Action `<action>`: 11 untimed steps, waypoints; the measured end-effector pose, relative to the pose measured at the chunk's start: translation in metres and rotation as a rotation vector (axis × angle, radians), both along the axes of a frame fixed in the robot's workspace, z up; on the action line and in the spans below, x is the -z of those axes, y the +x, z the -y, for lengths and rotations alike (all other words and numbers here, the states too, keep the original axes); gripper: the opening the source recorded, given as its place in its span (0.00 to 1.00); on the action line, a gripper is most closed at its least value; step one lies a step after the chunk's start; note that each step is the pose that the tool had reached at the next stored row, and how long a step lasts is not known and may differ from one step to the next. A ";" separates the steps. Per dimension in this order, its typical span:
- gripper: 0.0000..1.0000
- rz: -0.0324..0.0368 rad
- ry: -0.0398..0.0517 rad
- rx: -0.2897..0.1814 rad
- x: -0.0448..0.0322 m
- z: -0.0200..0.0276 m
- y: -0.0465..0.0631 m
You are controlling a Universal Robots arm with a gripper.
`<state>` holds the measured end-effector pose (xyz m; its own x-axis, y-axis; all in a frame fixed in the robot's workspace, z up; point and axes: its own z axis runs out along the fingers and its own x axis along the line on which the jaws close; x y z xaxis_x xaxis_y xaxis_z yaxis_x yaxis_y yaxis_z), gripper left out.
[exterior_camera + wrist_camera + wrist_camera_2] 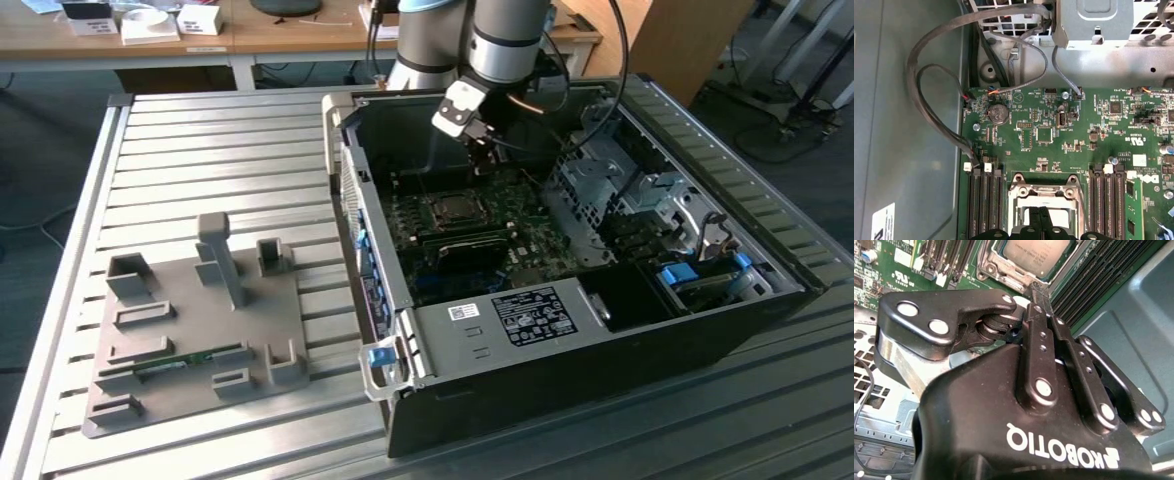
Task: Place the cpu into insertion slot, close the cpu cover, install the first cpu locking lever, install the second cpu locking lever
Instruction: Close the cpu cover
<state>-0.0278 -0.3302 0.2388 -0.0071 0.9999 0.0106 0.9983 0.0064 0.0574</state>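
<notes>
A ribbed metal table (200,150) spans the exterior view. A black computer case (534,395) lies open on it toward 3 o'clock. The arm (507,40) comes down into the case from 12 o'clock. A grey fixture tray (187,300) rests on the table at 9 o'clock from the case, well apart from the arm.

The dark green motherboard (534,240) covers the floor of the case. In the first wrist view, grey cables (929,75) loop beside it and long black memory slots (985,205) run along either side of the socket.

The gripper (487,158) hangs inside the case, at about 1 o'clock from the insertion slot (454,212) in the exterior view. In both wrist views its black fingers are pressed together, with nothing visible between them. Their tips are just at the edge of the socket. Whether they touch the metal cannot be told.

The cpu cover (1044,191) lies flat over the slot, and its square window frames the chip. The cpu (1036,255) sits in the slot with its silvery top facing up, just beyond the fingertips (1035,290). How the locking levers stand cannot be made out.

The smallest item is a round coin cell (999,113) on the board, well apart from the socket.
</notes>
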 end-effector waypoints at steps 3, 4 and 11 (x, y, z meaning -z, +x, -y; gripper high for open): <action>0.11 0.0025 0.0002 0.000 0.0004 0.0007 -0.003; 0.11 0.0026 0.0001 0.000 0.0005 0.0007 -0.003; 0.11 0.0025 0.0000 0.000 0.0004 0.0008 -0.004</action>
